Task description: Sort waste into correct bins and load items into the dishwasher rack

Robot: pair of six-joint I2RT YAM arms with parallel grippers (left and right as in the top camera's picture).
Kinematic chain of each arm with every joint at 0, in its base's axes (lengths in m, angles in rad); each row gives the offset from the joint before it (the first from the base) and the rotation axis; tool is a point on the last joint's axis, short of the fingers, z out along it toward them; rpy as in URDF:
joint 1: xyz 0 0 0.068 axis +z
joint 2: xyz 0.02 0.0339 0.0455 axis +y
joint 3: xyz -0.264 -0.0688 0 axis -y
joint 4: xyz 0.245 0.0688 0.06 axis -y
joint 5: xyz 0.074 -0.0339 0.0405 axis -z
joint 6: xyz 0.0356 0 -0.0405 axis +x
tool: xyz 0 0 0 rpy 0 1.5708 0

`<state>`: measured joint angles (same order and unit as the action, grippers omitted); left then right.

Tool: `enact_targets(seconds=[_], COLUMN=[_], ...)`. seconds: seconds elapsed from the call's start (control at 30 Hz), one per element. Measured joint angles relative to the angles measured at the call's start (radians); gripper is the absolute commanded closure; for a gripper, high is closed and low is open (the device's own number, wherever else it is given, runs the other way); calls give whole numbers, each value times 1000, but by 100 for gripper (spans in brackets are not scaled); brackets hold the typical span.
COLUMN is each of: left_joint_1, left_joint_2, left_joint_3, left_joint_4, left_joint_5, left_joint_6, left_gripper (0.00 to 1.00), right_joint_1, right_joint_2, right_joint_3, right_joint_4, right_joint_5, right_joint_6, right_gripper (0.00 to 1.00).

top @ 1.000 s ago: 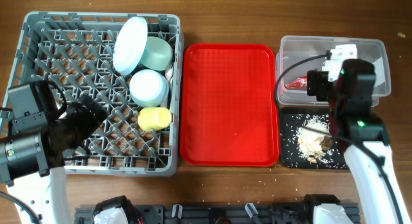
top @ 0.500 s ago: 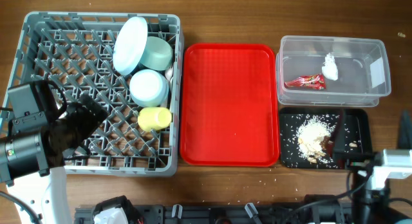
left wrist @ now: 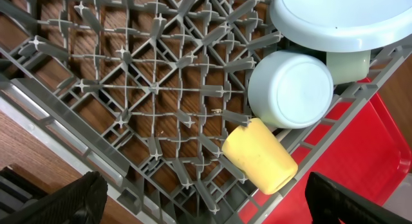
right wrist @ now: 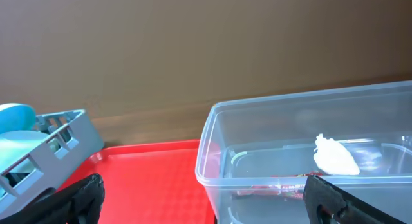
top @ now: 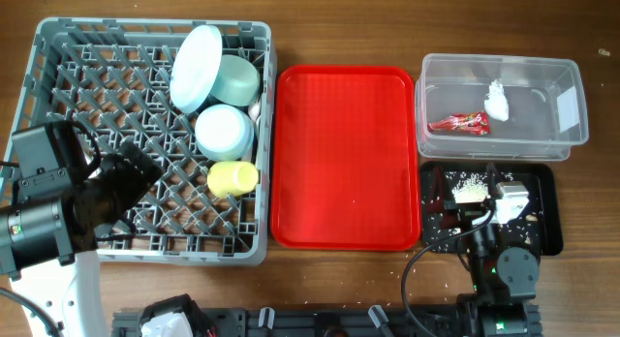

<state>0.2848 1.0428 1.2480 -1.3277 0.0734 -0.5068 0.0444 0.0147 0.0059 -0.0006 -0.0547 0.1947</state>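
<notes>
Your left claw (left wrist: 206, 192) is spread wide with nothing between its fingers, and it hangs over the near-left part of the large square grey plastic dishwasher rack (top: 97, 95). Your right claw (right wrist: 205, 188) is equally wide and empty. From overhead its arm sits at the near edge of the desk (top: 349, 27), over the small shallow black rectangular tray (top: 544, 197), and its camera looks across at the clear rectangular plastic tub (top: 572, 71).

On the rack's right side you have the pale blue round plate (top: 197, 66) standing tilted at the far end. It leans on one pale mint-green bowl (top: 242, 80). A second mint-green bowl (top: 225, 131) sits bottom-up just in front of it. The small yellow cup (top: 232, 177) lies on its side right beside that bowl, close to the rack's right wall.

The flat red tray (top: 347, 158) lies between the rack and the two bins. In the clear tub you see the crinkled red wrapper (top: 458, 123) on the floor, with the crumpled white tissue wad (top: 497, 102) near it towards the far side. The beige crumbly food scraps (top: 470, 190) lie in the black tray, partly hidden by the right arm, and a few crumbs are scattered inside it.
</notes>
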Motion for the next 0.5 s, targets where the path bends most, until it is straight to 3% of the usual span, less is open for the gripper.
enact_targets(seconds=[0.5], left_joint_1=[0], left_joint_2=[0], left_joint_3=[0], left_joint_4=[0], left_joint_5=[0], left_joint_6=[0], left_gripper=[0], right_joint_1=[0], right_joint_2=[0], right_joint_3=[0], right_joint_4=[0], right_joint_5=[0], right_joint_6=[3], right_gripper=[0])
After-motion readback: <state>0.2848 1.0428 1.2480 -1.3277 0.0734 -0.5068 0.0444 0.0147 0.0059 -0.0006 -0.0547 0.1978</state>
